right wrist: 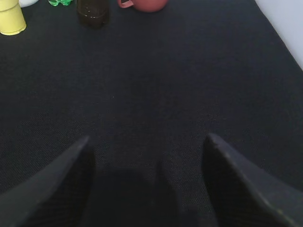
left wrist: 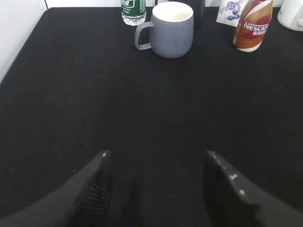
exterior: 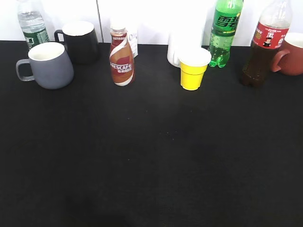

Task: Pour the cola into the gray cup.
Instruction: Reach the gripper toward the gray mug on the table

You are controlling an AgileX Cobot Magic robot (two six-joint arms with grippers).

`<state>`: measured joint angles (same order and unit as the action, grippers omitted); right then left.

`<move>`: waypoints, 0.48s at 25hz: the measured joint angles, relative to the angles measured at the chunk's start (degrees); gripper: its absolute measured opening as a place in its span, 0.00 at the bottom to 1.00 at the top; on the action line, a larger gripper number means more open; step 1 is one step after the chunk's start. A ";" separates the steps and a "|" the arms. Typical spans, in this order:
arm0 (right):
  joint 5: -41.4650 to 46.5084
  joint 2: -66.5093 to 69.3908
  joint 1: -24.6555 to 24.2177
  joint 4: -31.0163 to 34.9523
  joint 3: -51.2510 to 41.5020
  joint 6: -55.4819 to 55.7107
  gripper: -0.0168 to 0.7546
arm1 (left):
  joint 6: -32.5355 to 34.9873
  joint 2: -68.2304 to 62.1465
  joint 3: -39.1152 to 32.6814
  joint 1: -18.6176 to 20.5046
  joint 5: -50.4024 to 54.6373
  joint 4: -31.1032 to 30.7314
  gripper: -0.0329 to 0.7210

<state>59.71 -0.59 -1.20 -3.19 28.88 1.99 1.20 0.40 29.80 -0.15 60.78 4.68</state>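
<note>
Both tools are spread wide and holding nothing: the left tool [left wrist: 156, 163] and right tool [right wrist: 147, 149] each hover well above bare black surface [exterior: 151, 156], pointed toward the back row. The cola [exterior: 263, 45] stands upright at the far right, just beside the reddish mug [exterior: 292, 54]. The gray cup [exterior: 47, 65] sits far left, handle to the left, right in front of the black mug [exterior: 80, 41]. Loads of open surface between tools and the 2 targets

Along the frame's top stand a black mug [exterior: 80, 41], brown-and-white Nescafe bottle [exterior: 121, 57], yellow plastic cup [exterior: 193, 69], green soda bottle [exterior: 224, 32] and reddish-brown mug [exterior: 291, 54].
</note>
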 joint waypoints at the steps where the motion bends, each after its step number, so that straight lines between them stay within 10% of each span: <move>1: 0.00 0.00 0.00 0.00 0.00 0.00 0.72 | 0.00 0.00 0.00 0.00 0.00 0.00 0.63; 12: 0.00 0.00 0.00 -0.02 0.00 0.00 0.72 | 0.00 0.00 0.00 0.00 0.00 0.00 0.58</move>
<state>59.71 -0.59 -1.20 -3.21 28.88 1.99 1.20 0.40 29.80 -0.15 60.78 4.68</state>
